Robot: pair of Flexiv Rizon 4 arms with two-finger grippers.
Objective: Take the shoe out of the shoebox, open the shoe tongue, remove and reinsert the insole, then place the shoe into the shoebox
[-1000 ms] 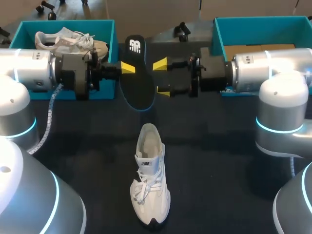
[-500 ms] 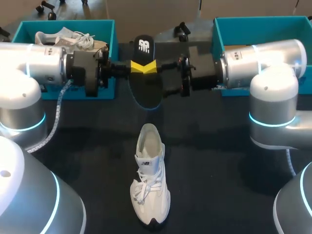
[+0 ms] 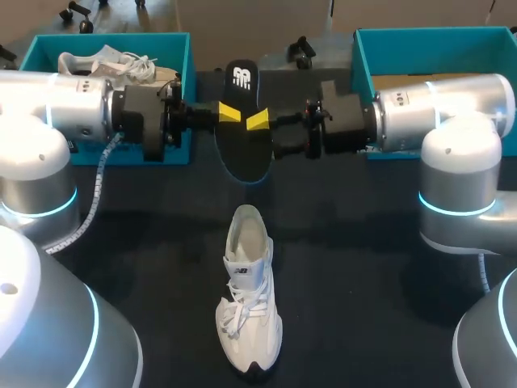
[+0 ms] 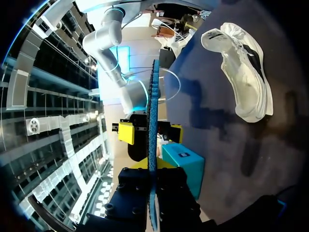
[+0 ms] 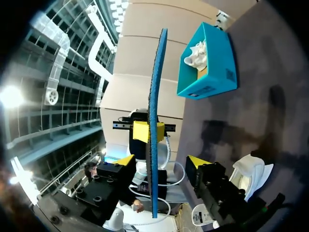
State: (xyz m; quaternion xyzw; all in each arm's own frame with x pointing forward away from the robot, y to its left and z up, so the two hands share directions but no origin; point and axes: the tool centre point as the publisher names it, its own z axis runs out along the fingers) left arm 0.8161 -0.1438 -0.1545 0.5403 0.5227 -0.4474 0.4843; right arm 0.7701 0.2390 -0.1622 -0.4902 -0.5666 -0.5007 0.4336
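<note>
Drawn back slightly, right end effector [image 5: 162, 162] stands wide around the thin black blue-edged insole [image 3: 244, 153], pinched aloft by left end effector [image 3: 231, 113] beyond the white sneaker [image 3: 249, 299]; probably light and bendy, best gripped mid-length.

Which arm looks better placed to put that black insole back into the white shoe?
Probably the left: the left pincer grips the insole, while the right pincer stands open around it without touching.
</note>
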